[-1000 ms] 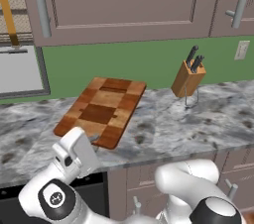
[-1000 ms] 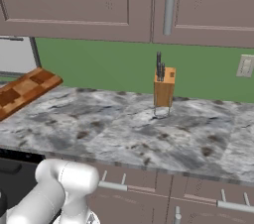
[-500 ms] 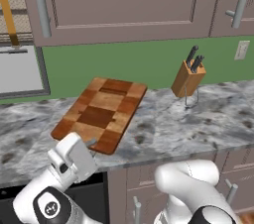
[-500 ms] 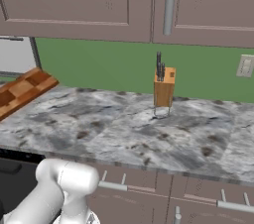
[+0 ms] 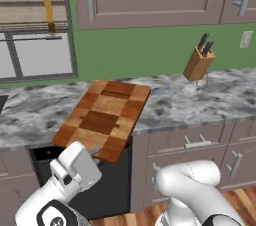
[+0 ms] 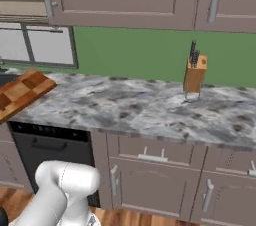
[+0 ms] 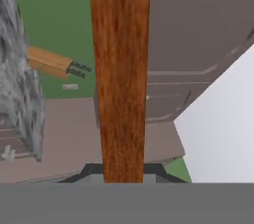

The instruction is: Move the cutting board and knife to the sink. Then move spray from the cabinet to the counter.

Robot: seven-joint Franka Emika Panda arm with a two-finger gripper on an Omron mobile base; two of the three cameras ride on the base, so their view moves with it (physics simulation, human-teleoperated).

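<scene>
Gripper [image 5: 94,151] clamped on the near edge of the cutting board [image 5: 104,117], held lifted over the counter [image 5: 200,105] edge. Looks rigid, heavy wood; an edge pinch gives long leverage, so I'd expect sag or slip.

Cutting board [image 6: 22,93] cut off by left edge in right base view. Hand view: board [image 7: 119,69] edge-on, far end past top edge, near end hidden between fingertips. Gripper [image 5: 92,151] mostly hidden behind white hand. Knife block [image 5: 198,63] handles too small to count.
</scene>
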